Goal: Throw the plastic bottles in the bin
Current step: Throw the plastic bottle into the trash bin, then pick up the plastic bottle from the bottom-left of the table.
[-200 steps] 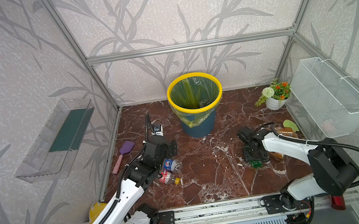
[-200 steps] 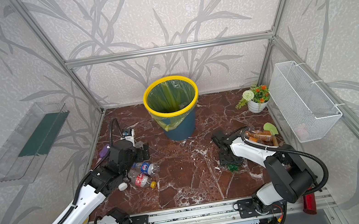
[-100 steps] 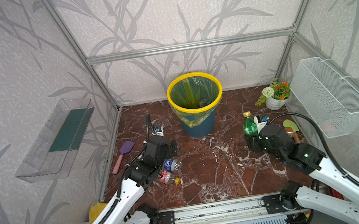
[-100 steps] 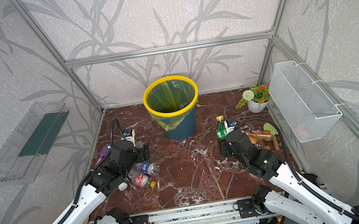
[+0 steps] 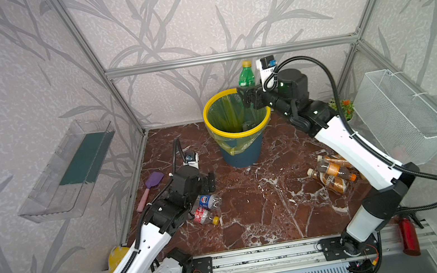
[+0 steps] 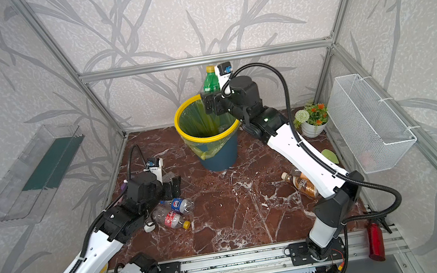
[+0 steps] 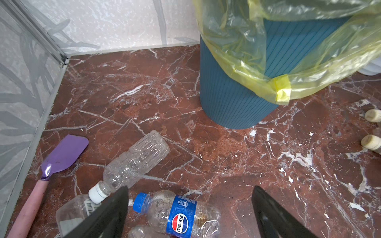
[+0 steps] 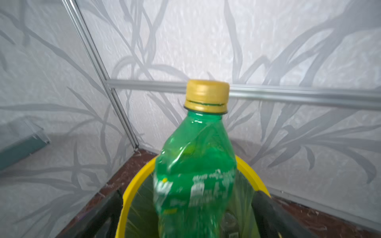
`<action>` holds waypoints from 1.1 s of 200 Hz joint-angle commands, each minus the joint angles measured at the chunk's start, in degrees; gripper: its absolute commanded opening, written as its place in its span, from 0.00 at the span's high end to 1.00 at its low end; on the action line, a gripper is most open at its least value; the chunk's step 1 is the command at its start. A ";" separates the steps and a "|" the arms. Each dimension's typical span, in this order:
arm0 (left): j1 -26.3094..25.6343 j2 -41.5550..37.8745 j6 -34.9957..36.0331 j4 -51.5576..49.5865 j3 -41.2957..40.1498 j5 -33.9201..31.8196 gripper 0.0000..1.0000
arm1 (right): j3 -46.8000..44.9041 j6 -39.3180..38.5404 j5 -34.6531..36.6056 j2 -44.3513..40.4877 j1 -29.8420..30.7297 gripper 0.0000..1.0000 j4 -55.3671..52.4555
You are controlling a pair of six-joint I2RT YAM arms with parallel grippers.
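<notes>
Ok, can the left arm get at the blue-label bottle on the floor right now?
Probably yes. The left end effector hangs open right by the blue-label bottle, with nothing on top of it; a clear bottle lies close beside.

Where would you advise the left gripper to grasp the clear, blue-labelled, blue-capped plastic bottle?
Probably the labelled mid-body of the clear blue-capped bottle, from above with the left gripper turned across its width: it lies on its side, other bottles alongside.

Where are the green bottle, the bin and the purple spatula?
green bottle [image 5: 246,78]: a top view, on its body.
bin [image 5: 241,153]: a top view, on its blue wall.
purple spatula [image 7: 65,153]: left wrist view, on its blade.
</notes>
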 commanded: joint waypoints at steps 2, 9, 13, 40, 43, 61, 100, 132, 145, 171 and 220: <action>0.27 -3.21 0.48 -1.29 -1.29 -0.91 0.08 | -6.60 -2.88 2.01 -8.60 -0.87 0.01 -0.75; 0.34 -3.46 0.50 -1.12 -1.53 -0.69 0.07 | -8.20 -2.96 2.95 -10.98 -1.65 0.01 -1.29; 0.33 -3.39 0.63 -1.12 -1.56 -0.37 0.07 | -9.31 -3.10 3.56 -12.61 -1.92 0.01 -1.37; 0.29 0.04 4.15 -4.08 1.44 3.91 0.07 | -18.97 -3.94 6.65 -23.79 -3.45 0.01 -1.95; 0.27 0.55 4.88 -4.70 1.84 4.72 0.07 | -20.11 -3.85 7.06 -24.86 -3.58 0.01 -2.38; 0.31 3.34 9.36 -8.93 4.67 10.20 0.07 | -27.48 -1.91 8.80 -30.34 -4.77 0.01 -6.31; 0.24 7.42 23.99 -19.68 5.86 20.99 0.10 | -46.71 6.97 4.80 -39.22 -10.68 0.01 -11.54; -0.33 8.51 35.57 -24.78 4.68 26.51 0.15 | -54.93 9.81 1.64 -41.95 -12.01 0.01 -9.82; -0.55 9.74 40.37 -27.50 5.26 24.06 0.14 | -56.53 10.28 0.25 -41.25 -12.10 0.00 -8.33; -1.14 12.16 54.02 -31.54 2.45 13.28 0.14 | -59.06 11.05 -2.32 -39.31 -12.15 0.00 -4.66; -3.06 10.58 61.25 -34.62 -2.21 10.39 0.14 | -66.06 15.61 -5.20 -37.56 -12.11 0.00 3.60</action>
